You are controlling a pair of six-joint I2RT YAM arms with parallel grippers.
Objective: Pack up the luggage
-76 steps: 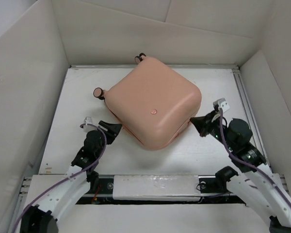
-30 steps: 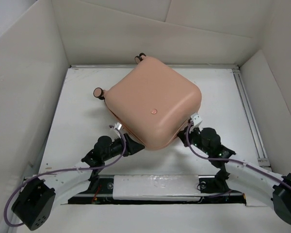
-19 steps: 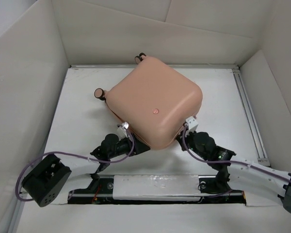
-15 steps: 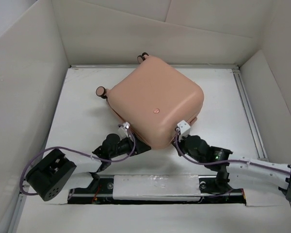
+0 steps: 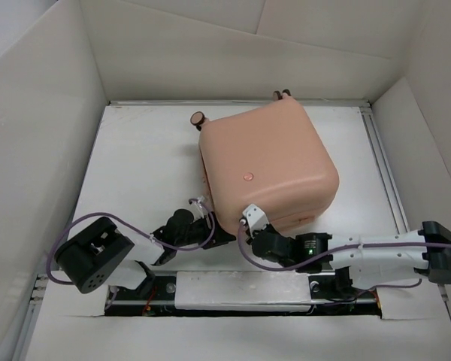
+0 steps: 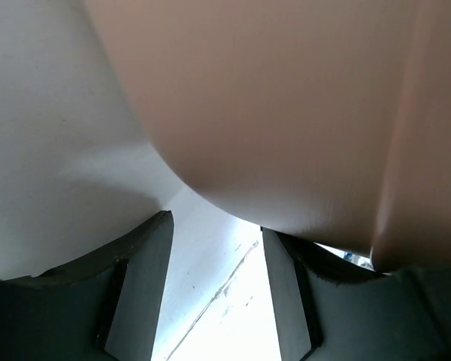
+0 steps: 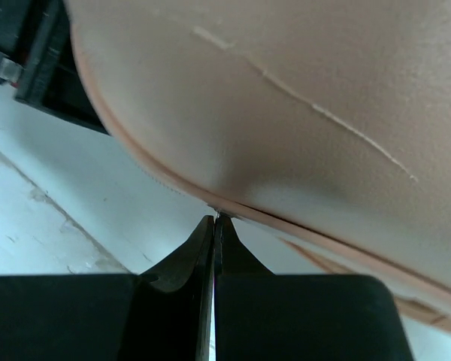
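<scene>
Two claws close on the near corner of the luggage [image 5: 267, 169] in the top view. The left gripper [image 5: 219, 238] lies just left of that corner and the right gripper [image 5: 249, 239] just below it, both low over the white table [image 5: 135, 173].

Left wrist view: the left gripper [image 6: 214, 297] stands half spread with only table between its fingers [image 6: 139, 301]. The luggage [image 6: 286, 113] bulges directly ahead and above, overhanging the right finger.

Right wrist view: the right gripper [image 7: 214, 229] is pinched closed. Its tips touch the seam of the luggage [image 7: 286, 90], which fills the space ahead.
</scene>
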